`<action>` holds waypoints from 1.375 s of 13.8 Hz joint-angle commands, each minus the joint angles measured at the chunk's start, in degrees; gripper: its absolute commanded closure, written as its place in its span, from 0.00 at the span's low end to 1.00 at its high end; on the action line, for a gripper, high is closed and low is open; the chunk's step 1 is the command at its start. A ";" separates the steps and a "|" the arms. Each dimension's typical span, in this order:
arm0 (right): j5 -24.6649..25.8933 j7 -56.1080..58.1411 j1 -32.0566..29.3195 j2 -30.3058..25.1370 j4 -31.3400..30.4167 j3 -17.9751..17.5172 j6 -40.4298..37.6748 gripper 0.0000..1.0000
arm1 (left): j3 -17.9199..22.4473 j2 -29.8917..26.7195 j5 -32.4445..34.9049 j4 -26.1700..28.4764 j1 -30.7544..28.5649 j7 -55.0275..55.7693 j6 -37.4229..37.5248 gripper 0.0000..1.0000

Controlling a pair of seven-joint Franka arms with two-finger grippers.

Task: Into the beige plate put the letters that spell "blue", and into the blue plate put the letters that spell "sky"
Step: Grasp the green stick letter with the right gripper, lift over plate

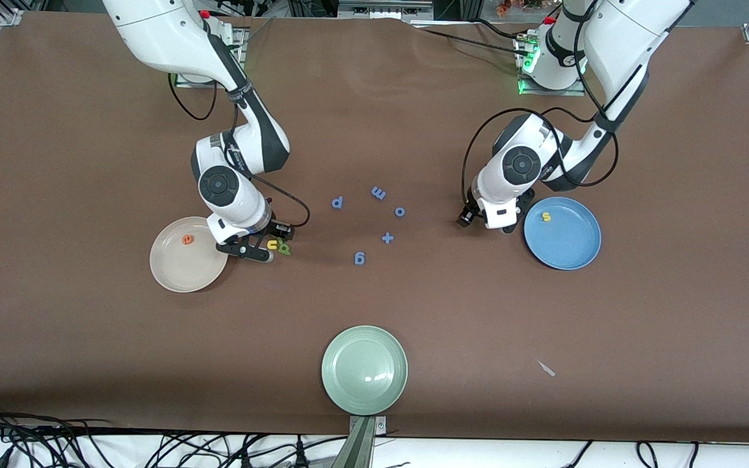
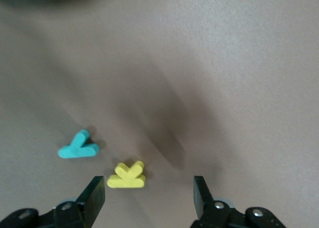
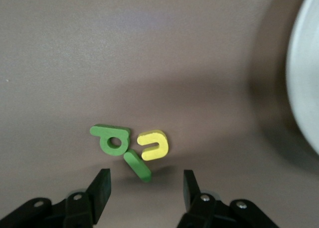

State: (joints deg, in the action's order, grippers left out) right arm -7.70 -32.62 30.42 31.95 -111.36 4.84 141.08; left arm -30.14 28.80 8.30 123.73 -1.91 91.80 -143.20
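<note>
Plates first, in the front view: the beige plate (image 1: 183, 266) lies toward the right arm's end of the brown desk (image 1: 88, 162) with the orange e (image 1: 187, 239) in it, and the blue plate (image 1: 566, 244) lies toward the left arm's end holding the yellow s (image 1: 546, 217). The right pincer (image 1: 259, 250) is low over the desk just beside the beige plate, at the yellow u (image 1: 272, 244) and green b (image 1: 283, 247). The left pincer (image 1: 486, 221) hangs low just beside the blue plate. Between the arms lie blue letters p (image 1: 337, 203), m (image 1: 378, 193), o (image 1: 400, 212), g (image 1: 359, 259) and a blue plus sign (image 1: 387, 238). A pale green plate (image 1: 365, 369) sits nearest the camera.

Left wrist view: the left pincer (image 2: 149, 198) is spread, empty, above the desk; the yellow k (image 2: 127, 175) lies partly between its fingertips, the teal y (image 2: 78, 148) just beside, apart from it.

Right wrist view: the right pincer (image 3: 147, 188) is spread, gripping nothing. The green l (image 3: 138, 166) lies between b and u, touching both.
</note>
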 commanded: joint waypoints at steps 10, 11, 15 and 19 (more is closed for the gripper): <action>-1.00 0.98 0.08 0.48 -1.23 -0.44 1.92 0.75 | 0.26 -2.43 -0.83 4.68 0.23 4.88 -4.63 0.23; -1.00 1.06 0.08 0.57 -1.14 -0.36 1.83 0.76 | 0.17 -2.43 -0.30 4.85 0.24 5.06 -4.63 0.23; -0.83 1.94 -0.18 0.48 -0.61 -0.27 1.75 0.78 | 0.17 -2.25 4.79 5.56 -0.20 9.01 -4.72 0.24; -0.83 3.87 -0.36 0.04 -0.61 -0.01 1.48 0.88 | 0.08 -2.16 4.89 5.47 -0.47 11.47 -5.16 0.31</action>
State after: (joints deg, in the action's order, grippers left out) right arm -7.70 -30.51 30.20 32.66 -111.73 4.83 142.39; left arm -29.94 28.58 11.57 127.62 -2.01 100.48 -147.57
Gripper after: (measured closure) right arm 0.850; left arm 0.264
